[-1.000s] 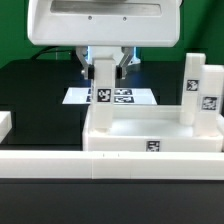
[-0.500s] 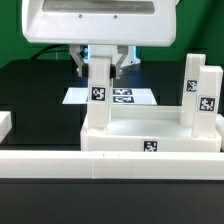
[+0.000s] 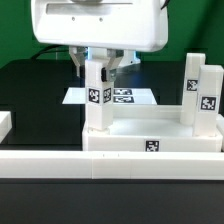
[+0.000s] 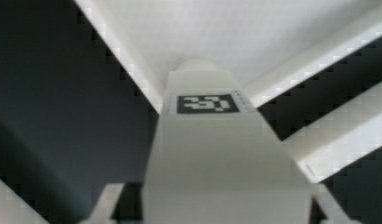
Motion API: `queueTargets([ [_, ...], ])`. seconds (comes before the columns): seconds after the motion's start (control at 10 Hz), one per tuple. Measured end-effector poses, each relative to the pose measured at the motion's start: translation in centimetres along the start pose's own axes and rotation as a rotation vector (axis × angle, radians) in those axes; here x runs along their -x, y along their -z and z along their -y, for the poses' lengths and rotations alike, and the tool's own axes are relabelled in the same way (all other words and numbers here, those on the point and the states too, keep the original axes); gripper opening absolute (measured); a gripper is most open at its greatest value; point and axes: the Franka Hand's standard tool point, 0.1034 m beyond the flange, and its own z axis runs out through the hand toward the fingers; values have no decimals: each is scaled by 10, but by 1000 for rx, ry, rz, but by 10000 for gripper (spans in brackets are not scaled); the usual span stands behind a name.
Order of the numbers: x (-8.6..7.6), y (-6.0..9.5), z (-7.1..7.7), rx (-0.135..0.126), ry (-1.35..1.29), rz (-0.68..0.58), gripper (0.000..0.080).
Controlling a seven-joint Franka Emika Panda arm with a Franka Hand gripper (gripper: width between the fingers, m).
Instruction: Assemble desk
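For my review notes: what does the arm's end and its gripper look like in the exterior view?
The gripper hangs from a wide, boxy white housing with rounded corners. Below the housing sit two grey metal fingers with black pads. A dark cable shows at the top right of the housing, but no lettering or markings can be made out on it. The arm's base shows behind the gripper; the rest of the arm is out of frame.

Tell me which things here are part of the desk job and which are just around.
Job: desk top; leg in the gripper; two legs standing on the top; gripper.
Just around: marker board; low white rail; white part at the edge.
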Motion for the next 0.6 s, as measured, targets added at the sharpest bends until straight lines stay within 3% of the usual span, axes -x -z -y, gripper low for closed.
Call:
queueTargets([
  [0.6,0,-1,2,-14,-547,9,291],
])
